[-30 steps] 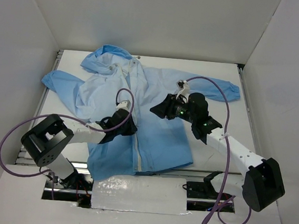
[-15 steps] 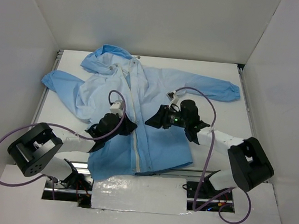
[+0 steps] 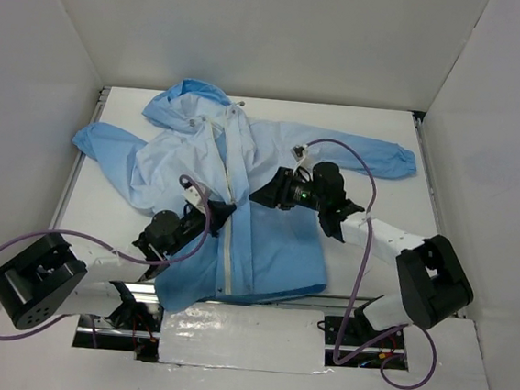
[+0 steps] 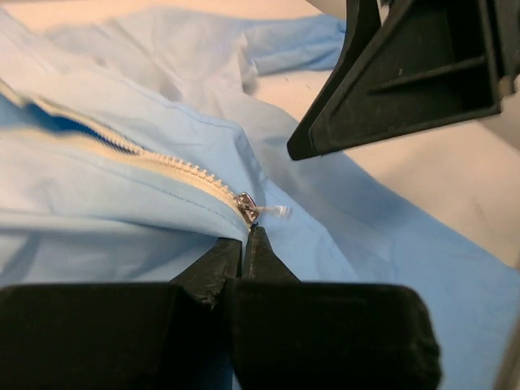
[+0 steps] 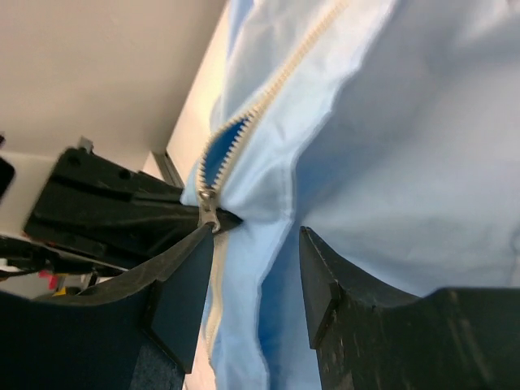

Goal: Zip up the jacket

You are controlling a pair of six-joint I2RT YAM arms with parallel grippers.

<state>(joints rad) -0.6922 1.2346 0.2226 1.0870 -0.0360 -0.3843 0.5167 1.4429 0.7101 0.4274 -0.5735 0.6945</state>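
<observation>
Left gripper (image 3: 224, 212) is clenched on jacket (image 3: 274, 242) fabric right under the zipper slider (image 4: 248, 209), about halfway up the white zipper (image 3: 227, 258). Right gripper (image 3: 260, 198) sits at its 2 o'clock, jaws apart, straddling a fold of the front panel and gripping nothing. Jacket lies flat on the table (image 3: 425, 202), hem at 6 o'clock, hood (image 3: 191, 96) at 11.

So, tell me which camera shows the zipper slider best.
Left wrist: the zipper slider sits sharp and unobstructed near mid-frame. The right wrist also shows it, but smaller, at the edge of a fabric fold. In the top view it is too small to make out.
</observation>
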